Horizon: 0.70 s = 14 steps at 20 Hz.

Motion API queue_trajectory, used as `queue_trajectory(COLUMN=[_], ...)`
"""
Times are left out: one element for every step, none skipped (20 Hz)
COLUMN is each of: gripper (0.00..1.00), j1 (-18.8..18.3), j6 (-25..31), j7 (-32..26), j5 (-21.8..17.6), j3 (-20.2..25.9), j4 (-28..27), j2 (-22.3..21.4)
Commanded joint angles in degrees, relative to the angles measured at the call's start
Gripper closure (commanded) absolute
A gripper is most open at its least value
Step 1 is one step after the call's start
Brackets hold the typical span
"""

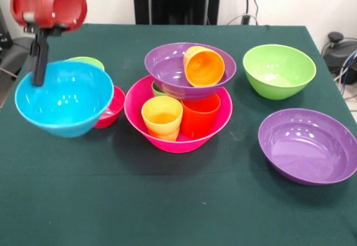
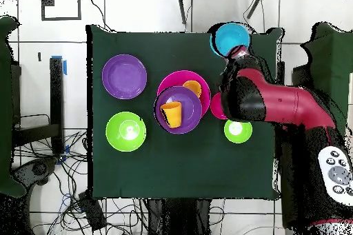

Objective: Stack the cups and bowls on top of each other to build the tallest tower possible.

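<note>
The black gripper (image 1: 38, 62) gripped the rim of a glossy blue plastic bowl (image 1: 64, 105), holding it tilted above the green table (image 1: 167, 201), left of a large hot-pink bowl (image 1: 177, 137) containing cups and a purple bowl (image 1: 170, 70)

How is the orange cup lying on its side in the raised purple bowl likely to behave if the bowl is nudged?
The orange cup lies tipped over, so it would probably roll along its round wall. Its glossy plastic looks slippery, so it may slide inside the purple bowl. That bowl sits perched on cups in the pink bowl, so it could tilt too.
</note>
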Motion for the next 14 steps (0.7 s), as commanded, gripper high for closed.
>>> queue_trajectory(gripper=[1.00, 1.00, 1.00, 1.00, 1.00, 1.00, 1.00, 1.00, 1.00, 1.00, 1.00, 1.00, 1.00, 1.00], j1=[3.5, 4.6, 6.0, 7.3, 7.9, 8.5, 8.5, 6.8, 5.0, 3.3, 2.3, 1.2, 0.6, 0.1], j6=[-2.7, -3.6, -4.6, -5.6, -5.8, -6.2, -6.6, -5.9, -5.1, -4.4, -3.8, -3.2, -3.0, -2.8], j7=[-4.0, -3.0, -1.8, -0.7, -0.6, -0.6, -0.9, -2.5, -4.1, -5.7, -6.8, -7.8, -8.2, -8.6], j5=[-4.9, -5.1, -5.0, -5.0, -5.1, -5.4, -5.7, -6.5, -7.2, -7.9, -8.4, -8.9, -9.4, -9.9], j3=[7.5, 6.0, 4.0, 2.0, 1.2, 0.2, -0.1, 2.0, 4.1, 6.1, 7.2, 8.3, 8.9, 9.4], j4=[2.4, 2.0, 1.5, 1.1, 0.5, -0.4, -1.3, -1.6, -1.8, -2.1, -2.4, -2.7, -2.9, -3.1], j2=[5.7, 5.8, 5.8, 5.8, 5.9, 6.5, 7.2, 7.7, 8.2, 8.6, 8.8, 9.0, 9.1, 9.2])
